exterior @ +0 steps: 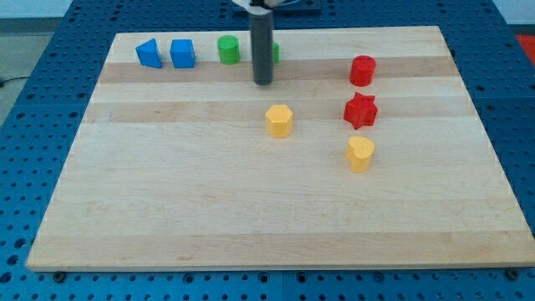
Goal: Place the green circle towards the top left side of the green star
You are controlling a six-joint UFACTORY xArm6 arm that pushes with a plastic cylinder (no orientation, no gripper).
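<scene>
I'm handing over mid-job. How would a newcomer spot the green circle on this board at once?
Start at the wooden board and follow its top edge from the view's left: two blue blocks, then the green circle. It sits just left of my tip. It is the only fully visible green block, a round cylinder; the other green piece is mostly hidden behind the rod.

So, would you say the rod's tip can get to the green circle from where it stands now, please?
Probably yes. My tip sits just to the view's right of and slightly below the green circle, with bare board between them. The green block behind the rod lies on the other side, out of the way.
</scene>
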